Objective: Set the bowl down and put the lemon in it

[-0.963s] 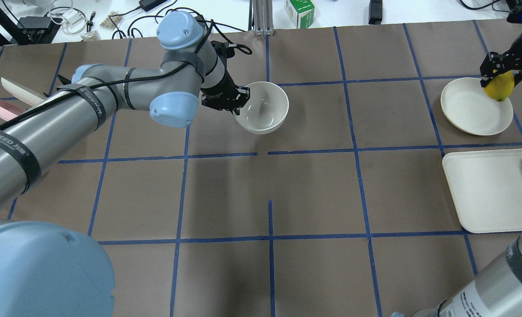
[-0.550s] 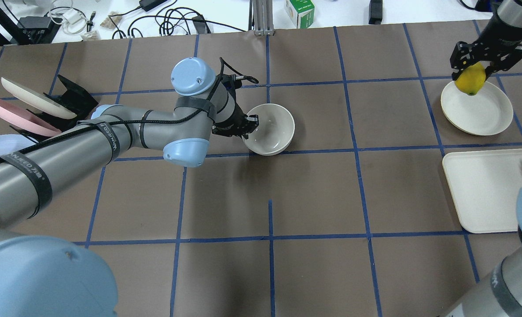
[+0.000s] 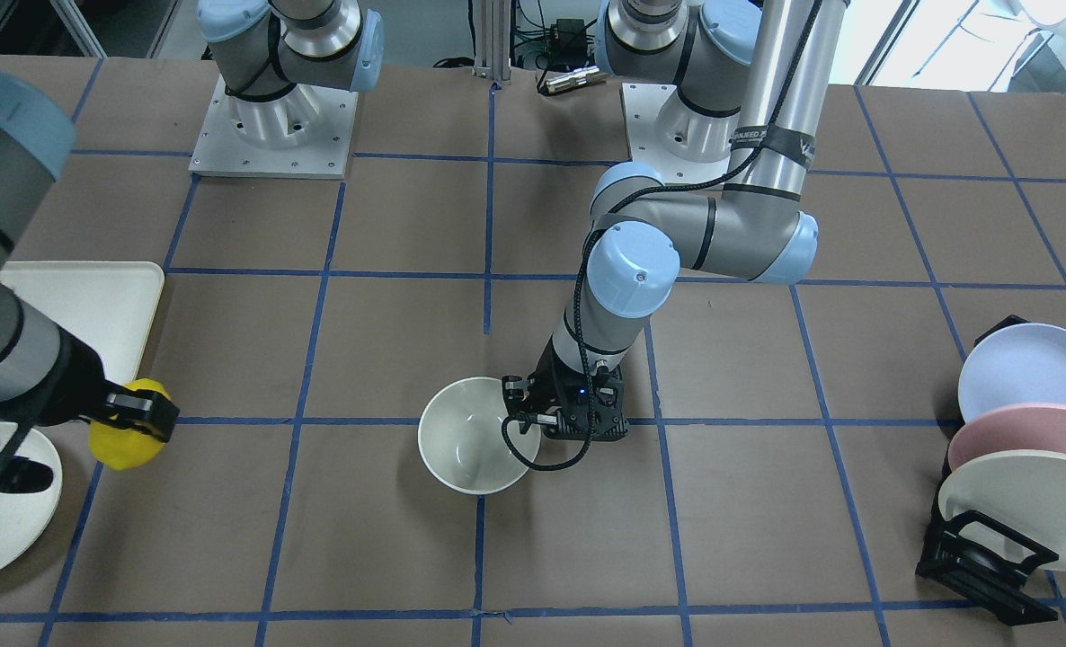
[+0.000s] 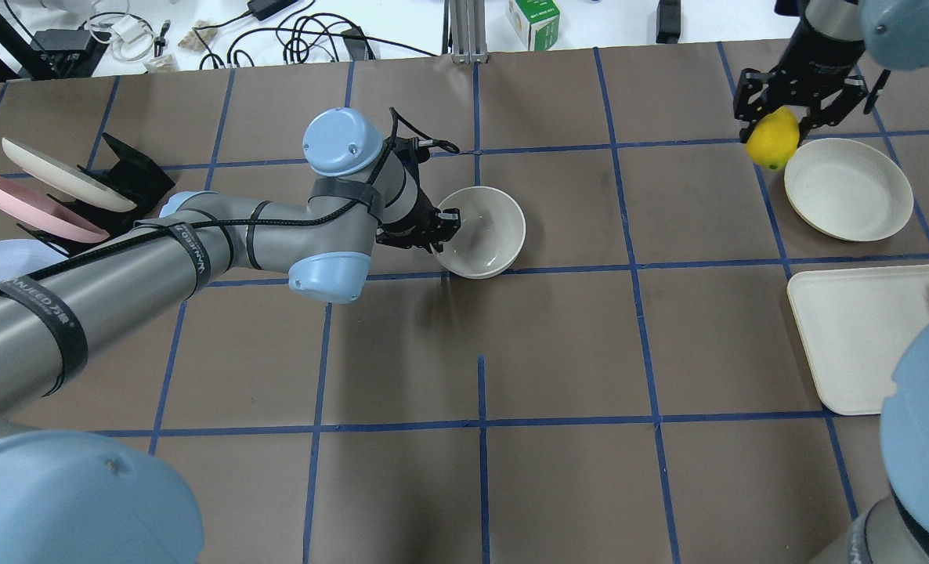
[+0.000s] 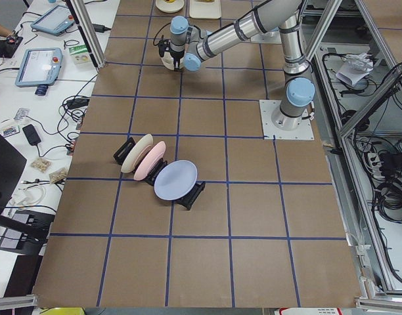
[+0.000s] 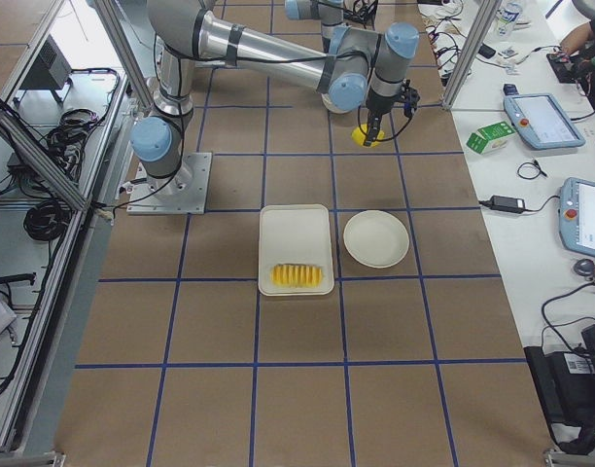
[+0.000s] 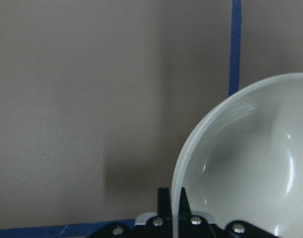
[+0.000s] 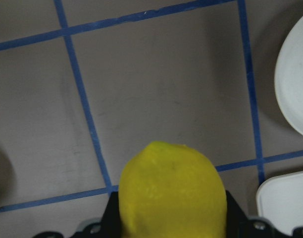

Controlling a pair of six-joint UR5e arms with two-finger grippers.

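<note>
The cream-white bowl (image 4: 486, 232) is upright near the table's middle; it also shows in the front-facing view (image 3: 468, 447). My left gripper (image 4: 441, 233) is opening at the bowl's left rim, one finger inside and one outside, as the left wrist view (image 7: 177, 201) shows. The bowl (image 7: 250, 163) is low; I cannot tell whether it touches the table. My right gripper (image 4: 774, 129) is shut on the yellow lemon (image 4: 772, 139) and holds it in the air at the far right, just left of the plate. The lemon fills the bottom of the right wrist view (image 8: 172, 191).
A flat cream plate (image 4: 848, 189) lies at the far right. A rectangular cream tray (image 4: 864, 337) with sliced yellow food (image 6: 297, 276) lies nearer. A black rack (image 3: 982, 562) with three plates stands on my left side. Cables and boxes lie beyond the far edge.
My left arm has carried the bowl a little right and toward me, then nearly stopped. My right gripper has moved the lemon left, from over the plate to beside it.
</note>
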